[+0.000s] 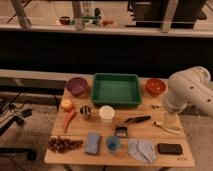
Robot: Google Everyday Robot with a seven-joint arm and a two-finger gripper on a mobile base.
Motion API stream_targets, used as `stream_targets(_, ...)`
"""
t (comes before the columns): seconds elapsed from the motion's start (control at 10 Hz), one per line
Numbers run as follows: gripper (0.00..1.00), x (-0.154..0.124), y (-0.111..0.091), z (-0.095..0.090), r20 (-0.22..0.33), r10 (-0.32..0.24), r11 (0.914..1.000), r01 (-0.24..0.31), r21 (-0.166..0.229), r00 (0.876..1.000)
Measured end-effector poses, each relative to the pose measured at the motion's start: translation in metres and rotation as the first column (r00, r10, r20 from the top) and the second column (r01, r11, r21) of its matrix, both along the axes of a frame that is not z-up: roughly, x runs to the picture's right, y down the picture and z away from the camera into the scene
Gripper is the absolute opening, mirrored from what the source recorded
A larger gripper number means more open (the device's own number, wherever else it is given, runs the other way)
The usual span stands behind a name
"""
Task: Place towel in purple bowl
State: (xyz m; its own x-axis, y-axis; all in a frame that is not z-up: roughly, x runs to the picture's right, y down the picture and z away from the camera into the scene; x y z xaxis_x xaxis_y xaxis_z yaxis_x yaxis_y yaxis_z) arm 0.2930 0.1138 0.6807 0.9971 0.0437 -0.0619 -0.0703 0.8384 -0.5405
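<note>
The towel (141, 149), a wrinkled pale grey-blue cloth, lies near the table's front edge, right of centre. At the back left of the table stands the purple bowl (77, 86), with nothing in it. My white arm comes in from the right, and the gripper (171, 119) hangs over the right side of the table. It is open and holds nothing. It is behind and to the right of the towel, and far from the purple bowl.
A green tray (116, 89) sits at the back centre, an orange bowl (155, 86) at the back right. A white cup (106, 113), a blue pad (92, 142), a blue cup (113, 144), a black phone (170, 148), grapes (64, 144) and a red chili (70, 119) are spread about.
</note>
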Motion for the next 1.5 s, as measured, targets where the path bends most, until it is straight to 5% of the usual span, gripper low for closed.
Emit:
stream_targets(1.2,0.8,-0.001,0.001,0.0,-0.002,-0.007,1.0,0.007,0.001,1.0)
stream_targets(1.5,0.8,-0.015,0.043,-0.001,0.034,-0.056,0.9983,0.056,-0.012,0.998)
